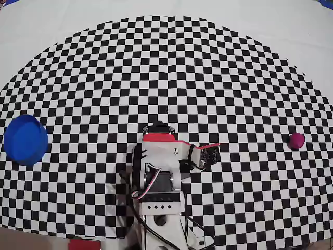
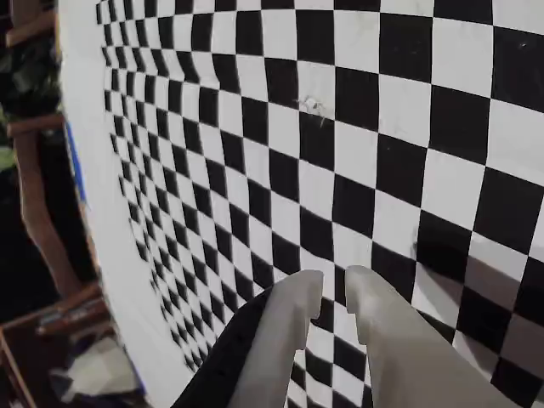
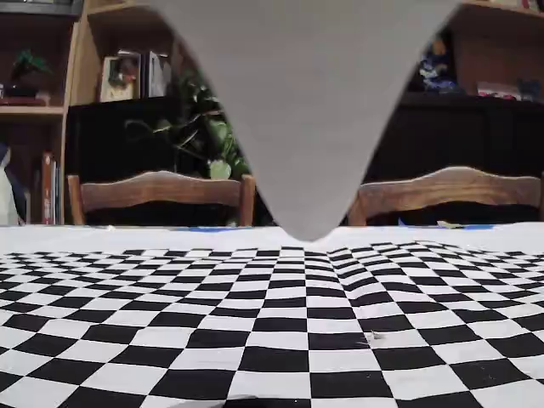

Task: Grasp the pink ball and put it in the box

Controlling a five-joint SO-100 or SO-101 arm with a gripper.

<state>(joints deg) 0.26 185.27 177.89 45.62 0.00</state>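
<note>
In the overhead view the pink ball [image 1: 296,140] lies on the checkered cloth at the far right. The box, a round bright-blue container [image 1: 25,139], stands at the far left. The arm [image 1: 161,156] is folded back over its base at the bottom centre, between them and far from both. In the wrist view my gripper [image 2: 334,289] shows two pale fingers [image 2: 293,331] nearly together with only a narrow slit and nothing between them, above bare checker squares. Ball and box are out of the wrist and fixed views.
The checkered cloth [image 1: 171,67] covers the table, with plain white margin at its far edge. In the fixed view a grey wedge [image 3: 302,102] fills the upper middle; two wooden chairs [image 3: 161,191] and dark shelves stand beyond the table. Cables [image 1: 171,237] trail at the base.
</note>
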